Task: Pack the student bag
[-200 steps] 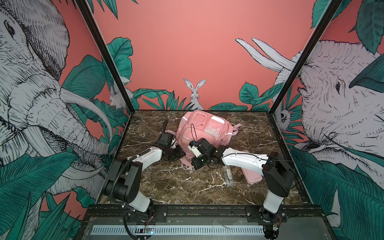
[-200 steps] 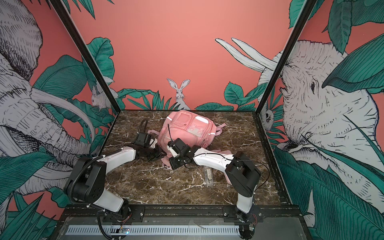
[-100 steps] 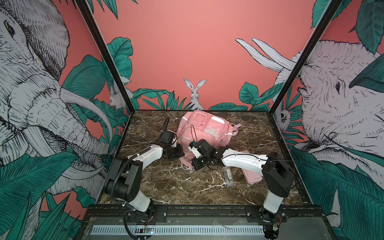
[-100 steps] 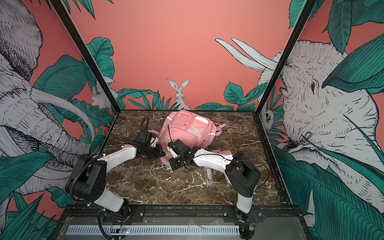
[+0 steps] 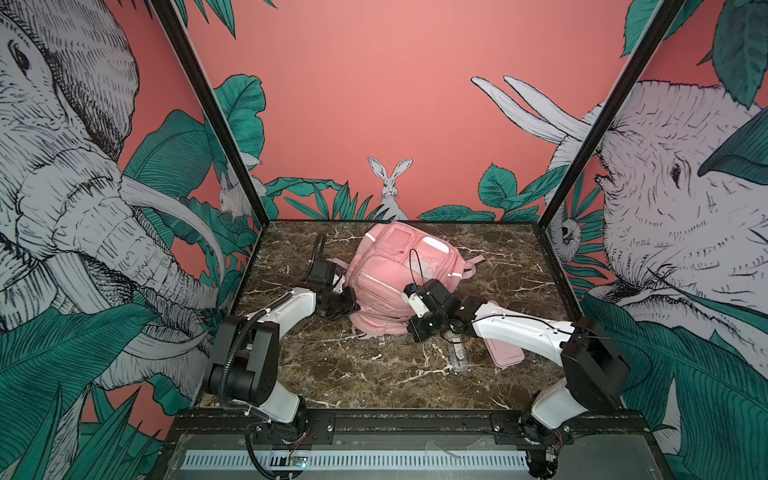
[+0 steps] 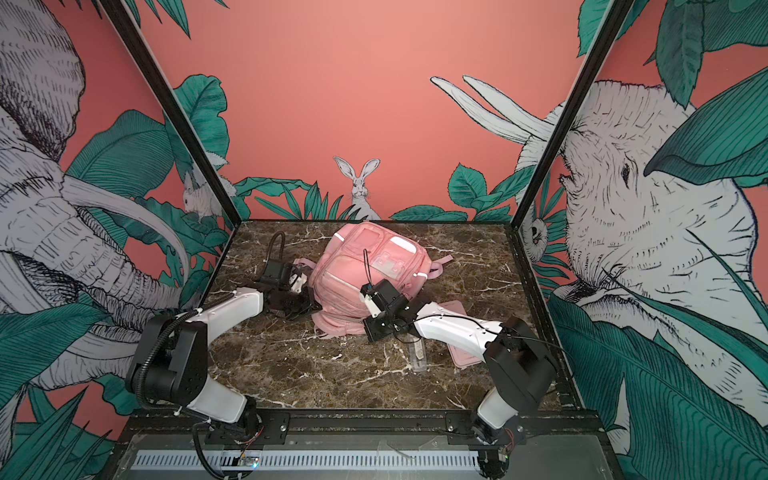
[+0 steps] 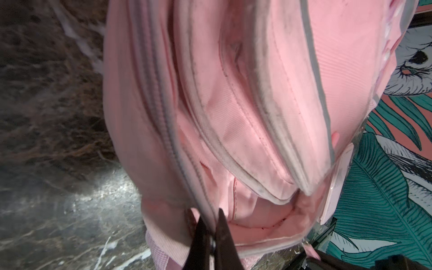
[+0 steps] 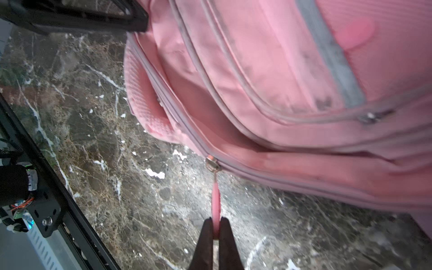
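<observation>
The student bag, a large pink backpack with grey zips, lies on the marble table in both top views. My left gripper is at its left side. In the left wrist view the left gripper is shut on the bag's grey zip edge. My right gripper is at the bag's near edge. In the right wrist view the right gripper is shut on the pink zip pull, which hangs taut from the metal slider.
A flat pink pencil case and a clear plastic item lie on the table under the right arm. Patterned walls enclose the table on three sides. A black frame rail runs along the front.
My left gripper has closed on the bag's zip edge. The right gripper has stayed shut on the zip pull and has moved to the right.
</observation>
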Controlling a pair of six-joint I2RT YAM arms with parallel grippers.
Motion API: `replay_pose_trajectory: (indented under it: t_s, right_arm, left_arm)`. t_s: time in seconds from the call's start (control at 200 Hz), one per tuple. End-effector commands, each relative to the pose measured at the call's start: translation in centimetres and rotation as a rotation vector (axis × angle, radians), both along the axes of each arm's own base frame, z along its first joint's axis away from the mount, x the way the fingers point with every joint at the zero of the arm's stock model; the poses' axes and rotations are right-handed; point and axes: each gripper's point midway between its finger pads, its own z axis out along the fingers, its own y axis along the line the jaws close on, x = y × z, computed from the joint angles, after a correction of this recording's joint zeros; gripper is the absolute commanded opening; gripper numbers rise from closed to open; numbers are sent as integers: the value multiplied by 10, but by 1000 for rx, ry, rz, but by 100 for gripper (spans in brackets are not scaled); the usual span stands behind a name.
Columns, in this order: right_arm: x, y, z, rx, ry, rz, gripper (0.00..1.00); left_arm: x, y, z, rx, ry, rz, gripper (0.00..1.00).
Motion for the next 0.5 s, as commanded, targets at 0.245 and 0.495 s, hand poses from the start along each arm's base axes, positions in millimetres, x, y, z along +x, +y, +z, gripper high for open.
replay_pose_trajectory:
  t_s: [0.245,0.495]
  right_arm:
    - [17,-66,-10,-110,9,-124,0]
    - [45,-103,-11,-158,-3,-235,0]
  left_arm:
    - [7,19,18,50,-66,25,0]
    - [7,26,21,52,-76,36,0]
